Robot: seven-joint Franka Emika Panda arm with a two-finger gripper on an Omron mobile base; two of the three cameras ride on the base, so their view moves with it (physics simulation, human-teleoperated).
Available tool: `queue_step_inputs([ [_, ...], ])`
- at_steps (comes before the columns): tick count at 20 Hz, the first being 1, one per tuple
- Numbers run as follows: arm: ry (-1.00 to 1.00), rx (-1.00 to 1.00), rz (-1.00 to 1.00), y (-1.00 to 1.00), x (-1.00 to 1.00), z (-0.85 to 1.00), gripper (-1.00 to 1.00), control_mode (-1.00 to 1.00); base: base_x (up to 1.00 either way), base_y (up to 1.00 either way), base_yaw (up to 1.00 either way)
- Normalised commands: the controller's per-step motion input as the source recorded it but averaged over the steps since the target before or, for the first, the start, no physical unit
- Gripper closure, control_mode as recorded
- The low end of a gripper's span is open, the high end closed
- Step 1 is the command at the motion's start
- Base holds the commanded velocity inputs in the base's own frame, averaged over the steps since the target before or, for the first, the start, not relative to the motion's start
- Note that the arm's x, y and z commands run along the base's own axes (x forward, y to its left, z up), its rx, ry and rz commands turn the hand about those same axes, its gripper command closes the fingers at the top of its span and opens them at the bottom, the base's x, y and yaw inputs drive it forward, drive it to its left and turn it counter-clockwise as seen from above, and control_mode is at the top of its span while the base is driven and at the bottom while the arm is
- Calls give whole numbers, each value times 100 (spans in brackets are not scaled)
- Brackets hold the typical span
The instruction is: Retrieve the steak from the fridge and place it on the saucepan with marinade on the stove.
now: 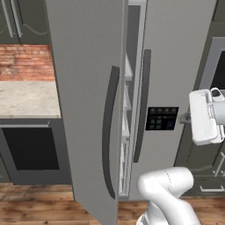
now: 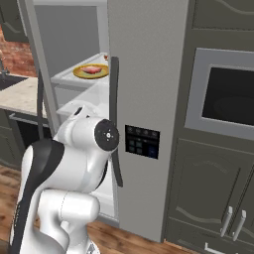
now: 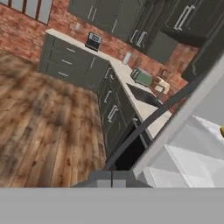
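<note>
Fingers [image 3: 111,183] pressed together, empty, tips well away from the long dark handle [image 3: 148,124] of the fridge's [image 1: 176,52] swung-out left door [image 1: 85,101]. Beyond that handle, the door's pale edge and white inner shelves. Farther in, on a glass shelf [image 2: 74,77] inside the open fridge, well apart from the fingers: the steak [image 2: 92,70], pink-red, lying flat on a round yellow-olive plate [image 2: 79,73]. Off to the other side of the fingers, wood floor [image 3: 39,118], dark cabinets [image 3: 72,63], pale worktop [image 3: 124,76] under a brick wall. Right door shut, dark dispenser panel [image 2: 142,141] on its front.
</note>
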Motion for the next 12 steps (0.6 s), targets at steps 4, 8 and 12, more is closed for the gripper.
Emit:
queue_step_inputs([
  [4, -25, -20, 22, 23, 1, 0, 100, -100, 0, 0, 0],
  [8, -26, -19, 16, 7, 0, 0, 100, -100, 0, 0, 0],
  [12, -25, -8, 7, 0, 9, 0, 100, -100, 0, 0, 0],
])
